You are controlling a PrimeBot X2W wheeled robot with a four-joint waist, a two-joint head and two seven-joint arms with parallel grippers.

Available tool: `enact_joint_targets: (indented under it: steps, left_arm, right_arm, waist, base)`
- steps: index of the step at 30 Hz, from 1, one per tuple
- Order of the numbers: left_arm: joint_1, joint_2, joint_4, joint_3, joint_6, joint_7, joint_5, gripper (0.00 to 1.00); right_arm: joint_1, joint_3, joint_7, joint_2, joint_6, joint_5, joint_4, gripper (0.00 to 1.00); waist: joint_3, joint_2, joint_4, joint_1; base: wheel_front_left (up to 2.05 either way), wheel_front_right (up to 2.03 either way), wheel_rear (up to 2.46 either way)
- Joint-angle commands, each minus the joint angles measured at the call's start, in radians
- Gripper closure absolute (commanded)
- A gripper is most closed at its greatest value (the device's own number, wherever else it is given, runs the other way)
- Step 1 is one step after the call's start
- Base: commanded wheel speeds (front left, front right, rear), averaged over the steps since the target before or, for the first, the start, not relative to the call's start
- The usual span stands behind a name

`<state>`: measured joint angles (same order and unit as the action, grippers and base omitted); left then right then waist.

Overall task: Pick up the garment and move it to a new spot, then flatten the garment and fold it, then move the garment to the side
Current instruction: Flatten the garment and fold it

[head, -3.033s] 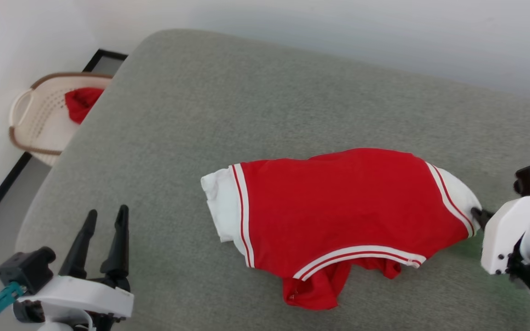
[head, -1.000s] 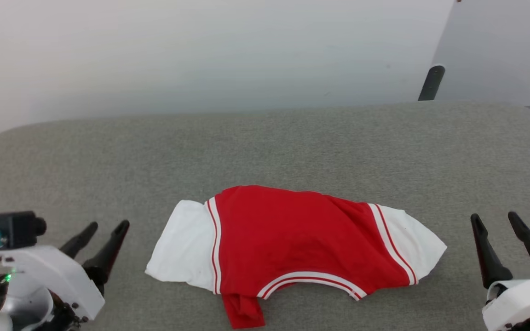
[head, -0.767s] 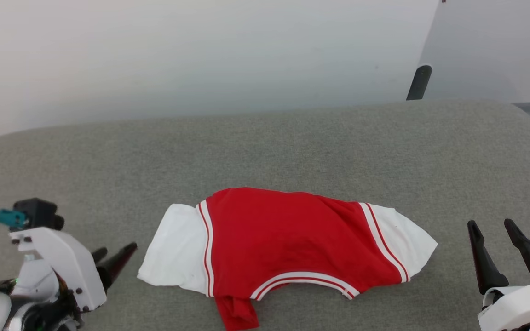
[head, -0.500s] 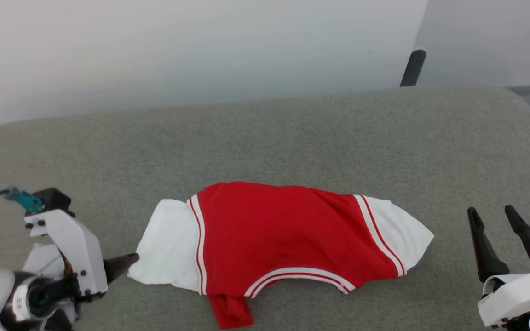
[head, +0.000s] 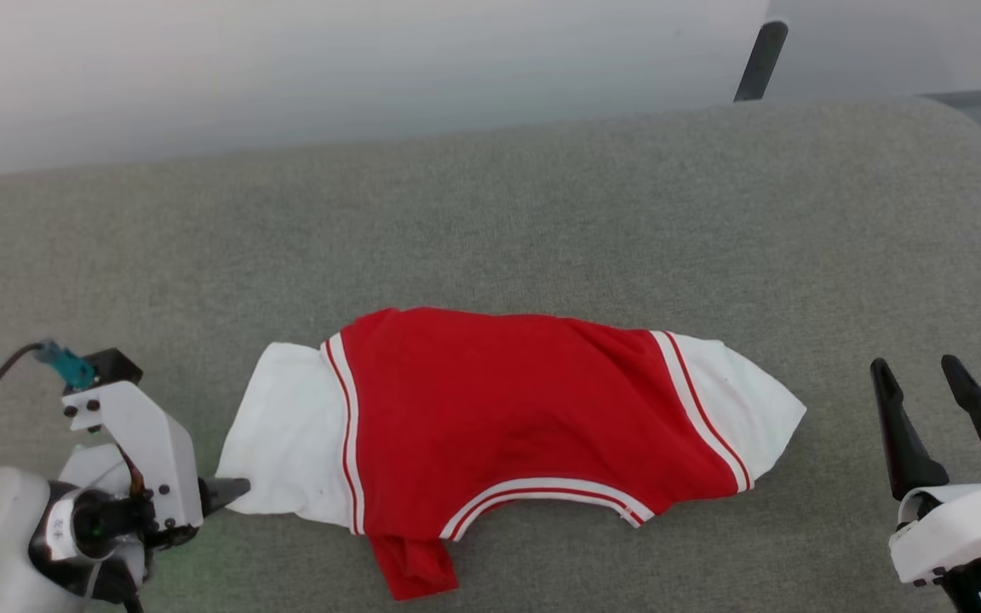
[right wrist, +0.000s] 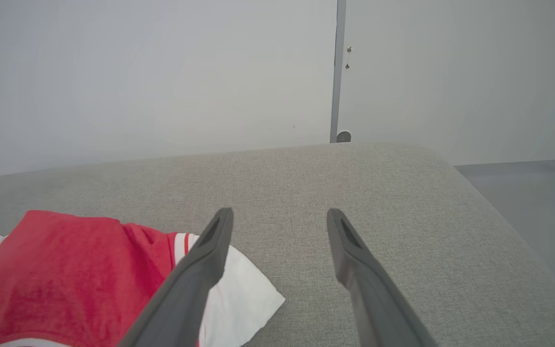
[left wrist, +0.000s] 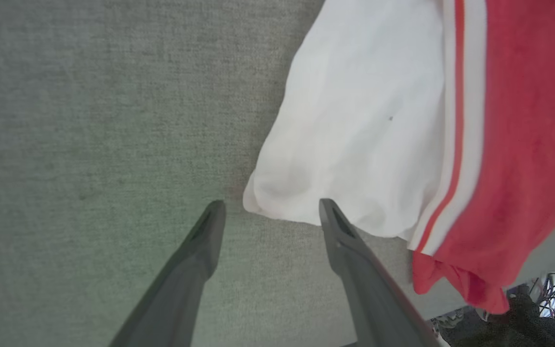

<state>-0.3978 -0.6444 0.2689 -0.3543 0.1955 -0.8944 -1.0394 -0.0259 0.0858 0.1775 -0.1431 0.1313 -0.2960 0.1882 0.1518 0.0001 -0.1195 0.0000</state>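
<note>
Sleeve corner (left wrist: 260,201) of the garment (head: 524,409) now lies just ahead of the lowered, wide-open left gripper (left wrist: 269,212); pinching looks next.

Red garment (head: 507,400), white sleeves, striped trim; grey cushion (head: 542,213)

The head camera looks down from the near side over the grey fabric cushion (head: 542,187) toward the pale far wall (head: 286,68). The left wrist camera faces down, close over the left sleeve of the red-and-white jersey T-shirt (left wrist: 364,120). The right wrist camera looks low across its right sleeve.
</note>
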Motion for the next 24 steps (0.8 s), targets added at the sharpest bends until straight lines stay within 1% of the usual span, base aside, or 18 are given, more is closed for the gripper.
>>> enact_joint_targets:
  steps: [1, 9, 14, 15, 16, 18, 20, 24]
  left_arm:
    - [-0.017, 0.005, 0.02, -0.008, -0.009, 0.003, 0.014, 0.0]
    - [-0.062, 0.038, 0.126, -0.05, -0.038, 0.019, 0.045, 0.0]
    - [-0.08, 0.072, 0.2, -0.07, -0.05, 0.021, 0.048, 0.0]
    - [-0.085, 0.077, 0.21, -0.077, -0.06, 0.02, 0.049, 0.33]
    - [-0.089, 0.084, 0.219, -0.073, -0.066, 0.029, 0.043, 1.0]
    - [-0.097, 0.093, 0.24, -0.07, -0.063, 0.029, 0.037, 1.0]
    - [-0.105, 0.096, 0.241, -0.067, -0.068, 0.032, 0.035, 1.0]
    - [-0.115, 0.088, 0.235, -0.07, -0.068, 0.026, 0.039, 1.0]
  right_arm:
    - [-0.011, 0.001, -0.001, 0.001, -0.001, 0.006, 0.002, 0.0]
    - [-0.036, -0.003, 0.007, -0.001, -0.001, 0.003, -0.005, 0.0]
    - [-0.048, -0.002, 0.016, -0.002, -0.001, -0.001, 0.002, 0.0]
    - [-0.051, -0.004, 0.021, -0.002, -0.001, -0.003, 0.004, 0.0]
    - [-0.051, -0.005, 0.026, -0.003, -0.001, -0.007, 0.003, 0.0]
    - [-0.05, -0.007, 0.05, -0.003, -0.001, -0.014, -0.002, 0.0]
    - [-0.048, -0.021, 0.088, -0.011, -0.001, -0.025, -0.003, 0.0]
    - [-0.051, -0.03, 0.193, -0.024, -0.001, -0.06, -0.013, 0.0]
  waist:
    - [0.017, -0.0001, 0.001, 0.0]
    - [0.042, -0.0001, 0.005, 0.0]
    - [0.057, -0.0001, 0.011, 0.0]
    - [0.06, -0.0001, 0.012, 0.0]
    - [0.063, -0.0001, 0.013, 0.0]
    - [0.066, -0.0001, 0.013, 0.0]
    - [0.07, -0.0001, 0.014, 0.0]
    - [0.073, -0.0001, 0.019, 0.0]
  base:
    - [0.0, 0.0, 0.0]
    - [0.0, 0.0, 0.0]
    - [0.0, 0.0, 0.0]
    - [0.0, 0.0, 0.0]
    - [0.0, 0.0, 0.0]
    - [0.0, 0.0, 0.0]
    - [0.0, 0.0, 0.0]
    - [0.0, 0.0, 0.0]
